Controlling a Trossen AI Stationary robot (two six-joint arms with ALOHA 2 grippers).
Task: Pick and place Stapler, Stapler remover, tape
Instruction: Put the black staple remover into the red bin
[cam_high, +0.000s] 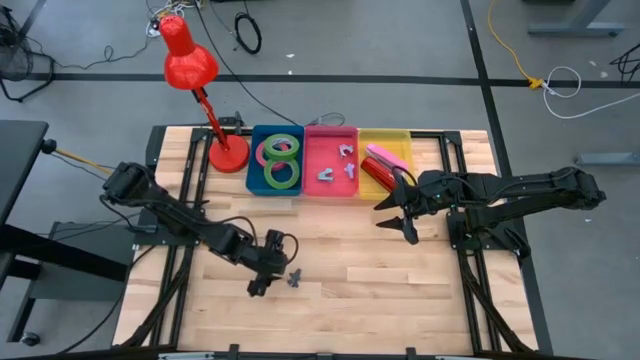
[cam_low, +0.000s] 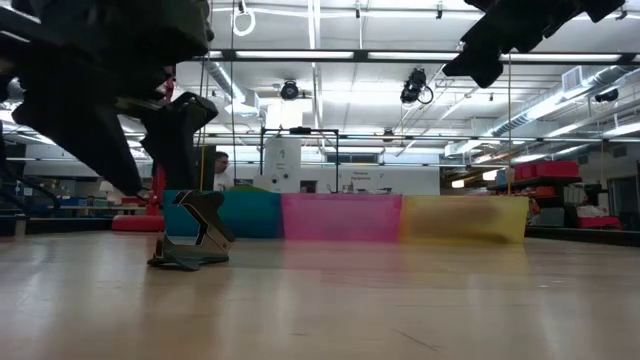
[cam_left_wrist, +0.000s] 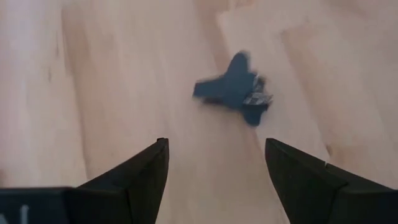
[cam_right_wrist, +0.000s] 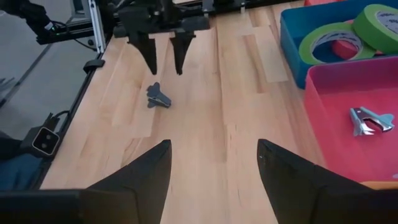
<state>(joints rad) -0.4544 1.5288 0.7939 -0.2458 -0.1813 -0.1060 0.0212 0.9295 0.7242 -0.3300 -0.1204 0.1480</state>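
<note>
Wooden table (cam_high: 360, 270) has a small stapler remover (cam_high: 294, 279) lying just beside the left tool (cam_high: 263, 283), which is spread wide and empty, like the right tool (cam_high: 394, 224) near the bins.

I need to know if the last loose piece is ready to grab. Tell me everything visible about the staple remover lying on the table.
The staple remover is small, dark grey and claw-shaped, with winged grips and toothed metal-looking jaws. It lies alone on the bare wooden table, outside the bins. The left end effector hangs open next to it, not touching it. Nothing else touches it.
</note>
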